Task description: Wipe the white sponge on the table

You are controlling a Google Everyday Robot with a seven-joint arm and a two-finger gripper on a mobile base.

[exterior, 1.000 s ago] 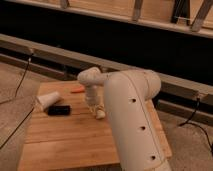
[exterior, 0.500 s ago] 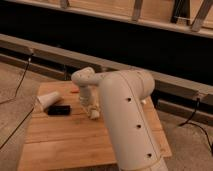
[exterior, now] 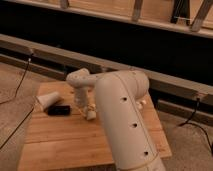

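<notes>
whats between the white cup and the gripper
A small black object lies on the table between the tipped white cup and the gripper, which is down at mid-table; the camera view shows it.

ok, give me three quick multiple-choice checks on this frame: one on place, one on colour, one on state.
1. Where over the table is the gripper?
A. At the near left corner
B. Around the middle, right of the white cup
C. Past the right edge

2. What colour is the small object lying beside the white cup?
A. Black
B. Green
C. Yellow

3. How do the jaws stand?
A. Open and empty
B. Open around the cup
C. Shut on the white sponge

Answers:
1 B: the gripper reaches down mid-table, to the right of the cup.
2 A: it looks black against the tan wood.
3 C: the cream sponge sits at the tip of the shut jaws.
</notes>
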